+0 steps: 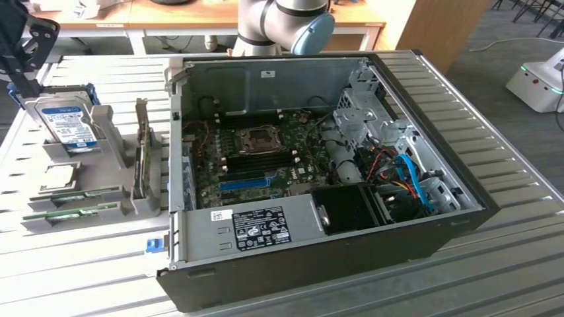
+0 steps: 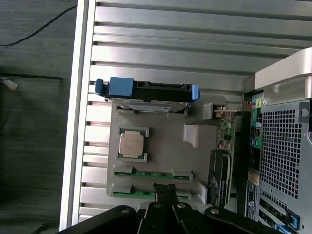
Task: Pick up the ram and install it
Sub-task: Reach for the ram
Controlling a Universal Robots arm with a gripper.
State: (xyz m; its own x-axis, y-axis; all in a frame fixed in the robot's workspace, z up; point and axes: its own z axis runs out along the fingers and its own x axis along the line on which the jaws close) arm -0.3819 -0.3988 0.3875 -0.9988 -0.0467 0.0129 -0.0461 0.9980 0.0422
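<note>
Two green ram sticks (image 1: 75,196) (image 1: 70,214) lie side by side in slots at the near end of a grey holder (image 1: 105,205) on the exterior view's left. In the wrist view they are thin green strips (image 2: 152,173) (image 2: 134,193). My gripper (image 1: 26,66) hangs high over the far left of the table, above the holder. Its dark fingers (image 2: 165,187) are shut with nothing between them, and they line up over the ram sticks. The open computer case holds the motherboard (image 1: 264,155), with its dark memory slots beside the processor socket.
The holder also carries an upright hard drive (image 1: 69,125) with a blue bracket, a processor chip (image 1: 57,175) and an expansion card (image 1: 141,152) on edge. The grey case wall (image 1: 423,244) stands close on the holder's right. The slatted metal table (image 1: 79,277) extends toward the front.
</note>
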